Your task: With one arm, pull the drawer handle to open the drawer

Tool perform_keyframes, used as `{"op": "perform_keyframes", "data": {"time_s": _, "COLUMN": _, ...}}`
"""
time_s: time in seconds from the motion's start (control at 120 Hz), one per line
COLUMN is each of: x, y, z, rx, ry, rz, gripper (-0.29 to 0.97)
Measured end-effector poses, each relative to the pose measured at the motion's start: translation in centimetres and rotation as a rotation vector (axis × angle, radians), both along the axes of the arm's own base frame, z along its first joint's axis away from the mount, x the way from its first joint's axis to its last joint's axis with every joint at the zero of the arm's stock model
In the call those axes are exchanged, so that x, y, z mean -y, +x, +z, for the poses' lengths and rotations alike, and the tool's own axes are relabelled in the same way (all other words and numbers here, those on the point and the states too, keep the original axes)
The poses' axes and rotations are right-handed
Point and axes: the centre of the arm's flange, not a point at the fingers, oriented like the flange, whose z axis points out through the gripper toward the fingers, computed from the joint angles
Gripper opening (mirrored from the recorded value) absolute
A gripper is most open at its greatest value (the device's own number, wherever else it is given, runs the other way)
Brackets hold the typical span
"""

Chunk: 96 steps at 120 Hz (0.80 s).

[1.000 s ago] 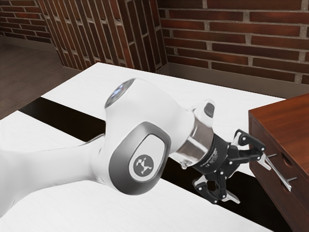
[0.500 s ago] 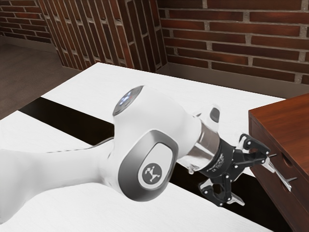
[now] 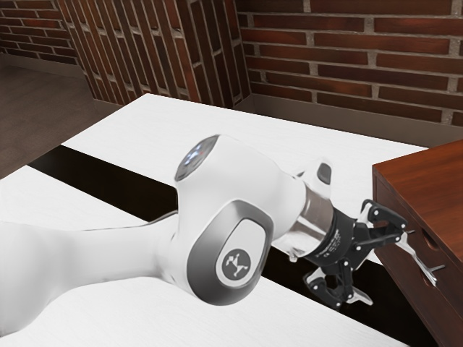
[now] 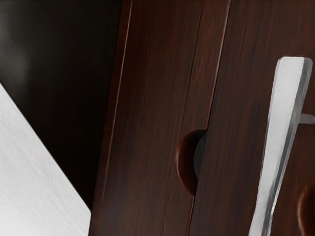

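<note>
Dark reddish wood marks the cabinet [image 3: 423, 181] at the exterior view's right, standing on the white table [image 3: 239, 130] before a brick wall [image 3: 347, 50]. Its drawer front [image 3: 405, 213] carries the silver drawer handle [image 3: 419, 256], a slanted bar standing off the wood on short posts.

Since a second ago our arm has swung further toward the exterior view's right and a little lower, bringing the gripper [image 3: 382, 267] closer to the cabinet. The handle and drawer front sit just where they did then, so the drawer has not come out.

Our fingers stand spread wide, gripping nothing. The upper one [image 3: 394, 230] reaches up to the near end of the handle; we cannot tell whether it touches. The lower one [image 3: 354, 295] hangs over the black band [image 3: 94, 177] that crosses the table.

From the wrist, the handle [image 4: 283, 147] runs just ahead of our hand, beside a rounded notch [image 4: 189, 162] at a seam in the wood.
</note>
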Motion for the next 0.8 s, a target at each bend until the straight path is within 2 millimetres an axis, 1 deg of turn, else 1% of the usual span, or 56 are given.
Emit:
{"op": "perform_keyframes", "data": {"time_s": 0.167, "x": 0.0, "y": 1.0, "z": -0.8, "rx": 0.009, "ry": -0.014, "rz": 0.012, "gripper": 0.68}}
{"op": "perform_keyframes", "data": {"time_s": 0.325, "x": -0.5, "y": 1.6, "z": -0.6, "rx": 0.025, "ry": -0.022, "rz": 0.029, "gripper": 0.68}}
{"op": "perform_keyframes", "data": {"time_s": 0.383, "x": -0.7, "y": 1.7, "z": -0.7, "rx": 0.027, "ry": -0.023, "rz": 0.032, "gripper": 0.68}}
{"op": "perform_keyframes", "data": {"time_s": 0.558, "x": -0.3, "y": 2.0, "z": -1.8, "rx": 0.011, "ry": -0.027, "rz": 0.028, "gripper": 0.68}}
{"op": "perform_keyframes", "data": {"time_s": 0.8, "x": -0.2, "y": 1.9, "z": -2.2, "rx": 0.005, "ry": -0.025, "rz": 0.026, "gripper": 0.68}}
